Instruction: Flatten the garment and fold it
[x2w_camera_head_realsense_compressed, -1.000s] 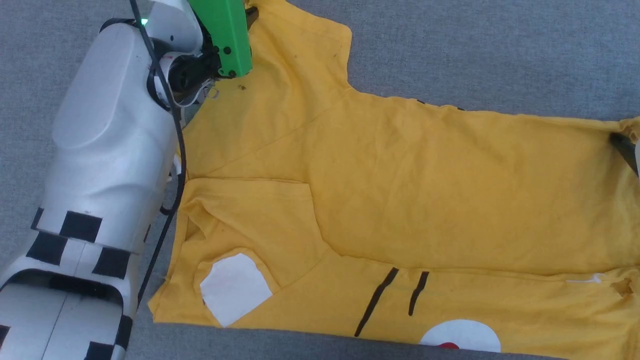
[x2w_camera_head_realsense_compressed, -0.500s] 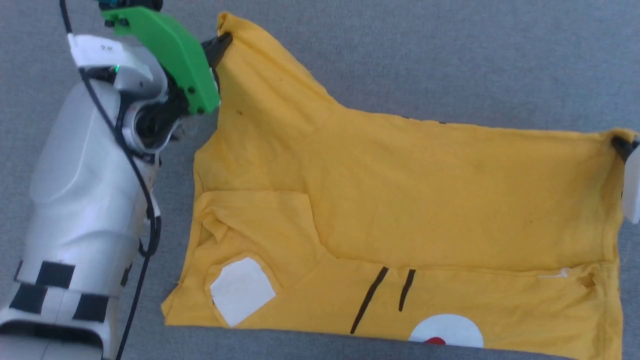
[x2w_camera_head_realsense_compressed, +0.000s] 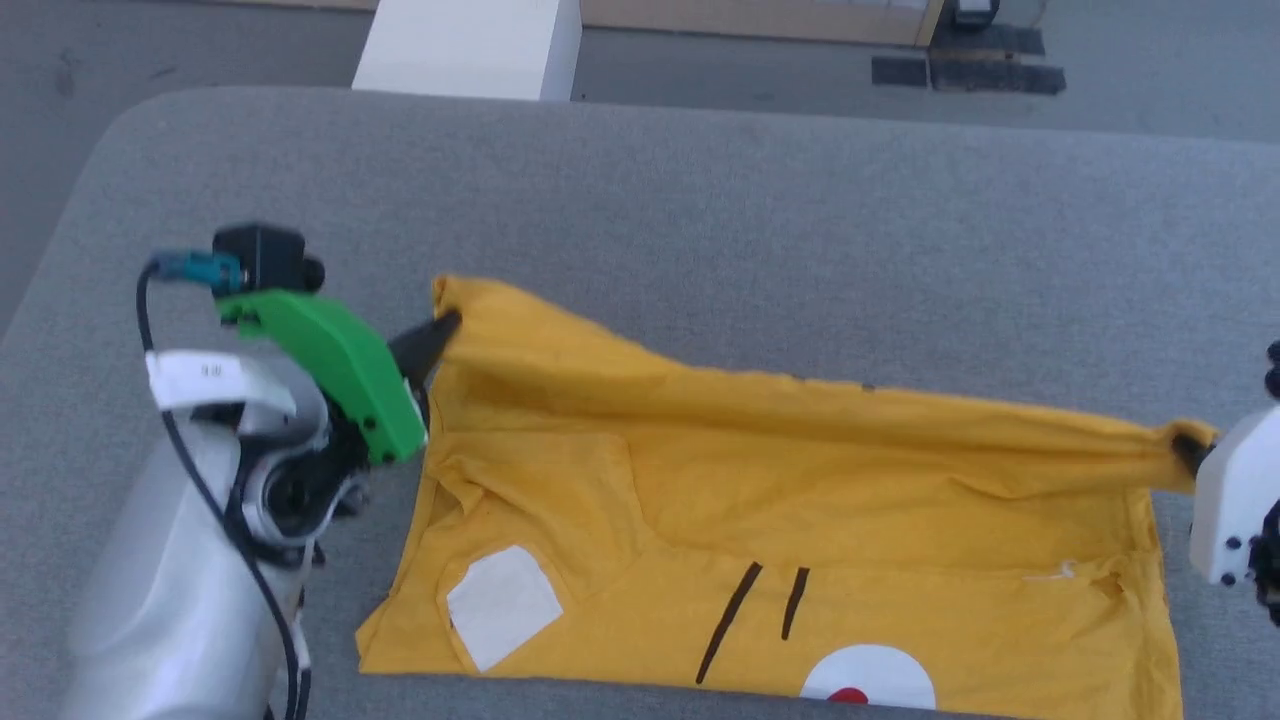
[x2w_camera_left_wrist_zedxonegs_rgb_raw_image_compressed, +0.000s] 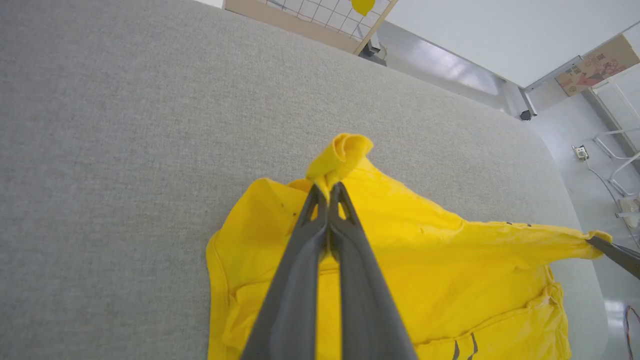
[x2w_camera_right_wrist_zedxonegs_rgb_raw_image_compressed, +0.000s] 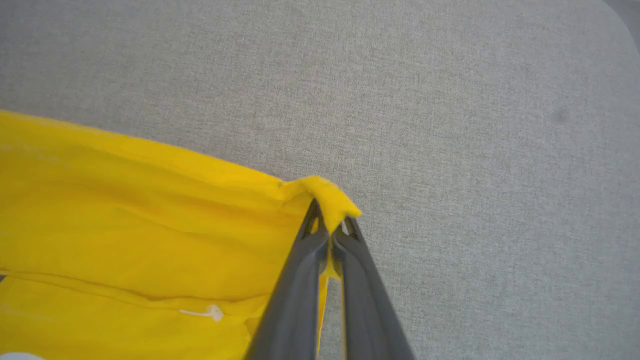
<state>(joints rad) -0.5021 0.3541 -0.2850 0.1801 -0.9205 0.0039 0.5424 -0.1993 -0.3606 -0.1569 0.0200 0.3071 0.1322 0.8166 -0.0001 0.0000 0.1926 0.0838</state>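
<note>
pinching a far corner each of the bright yellow cotton t-shirt (x2w_camera_head_realsense_compressed: 800, 490) on the grey fabric surface (x2w_camera_head_realsense_compressed: 700, 190), left gripper (x2w_camera_head_realsense_compressed: 440, 332) and right gripper (x2w_camera_head_realsense_compressed: 1186, 450) seem to start a fold; next both corners must travel evenly to the edge of the near folded strip.

Head view looks forward and down from high over much of the grey desk (x2w_camera_head_realsense_compressed: 700, 180) and garment (x2w_camera_head_realsense_compressed: 800, 470); each wrist view sits low and close, sighting along the left fingers (x2w_camera_left_wrist_zedxonegs_rgb_raw_image_compressed: 305, 260) or right fingers (x2w_camera_right_wrist_zedxonegs_rgb_raw_image_compressed: 300, 270) to one pinched corner; all three share the garment's raised far edge.
</note>
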